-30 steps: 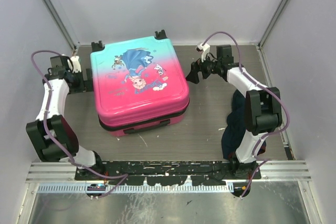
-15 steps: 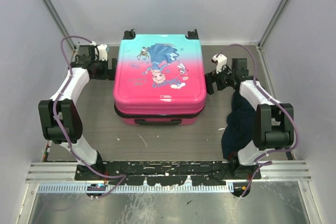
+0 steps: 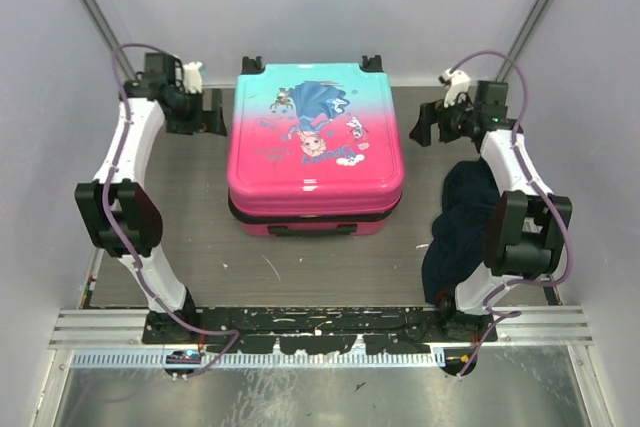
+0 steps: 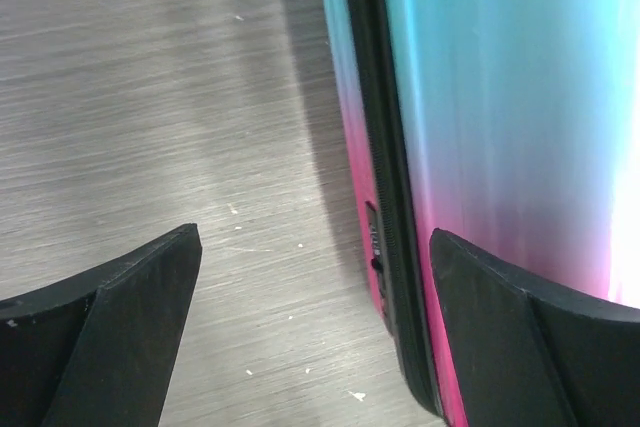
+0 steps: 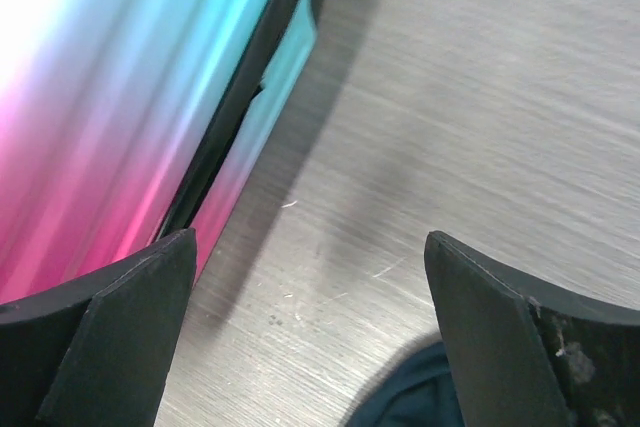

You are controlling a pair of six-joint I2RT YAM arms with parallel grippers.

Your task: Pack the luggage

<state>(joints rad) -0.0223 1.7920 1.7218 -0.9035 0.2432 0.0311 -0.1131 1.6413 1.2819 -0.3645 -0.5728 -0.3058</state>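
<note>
The pink-to-turquoise hard-shell child's suitcase [image 3: 315, 147] has slid in from the left and now sits square in the middle of the grey table [image 3: 300, 267], lid closed. The left gripper [image 3: 216, 113] and right gripper [image 3: 420, 124] have backed off to either side, jaws wide apart and empty. The dark navy cloth heap [image 3: 462, 222] waits outside (so opening looks to be next).

Luggage [image 3: 315, 162] shifted right, squared up; left claw [image 3: 216, 113] and right claw [image 3: 418, 129] moved right alongside it.
</note>
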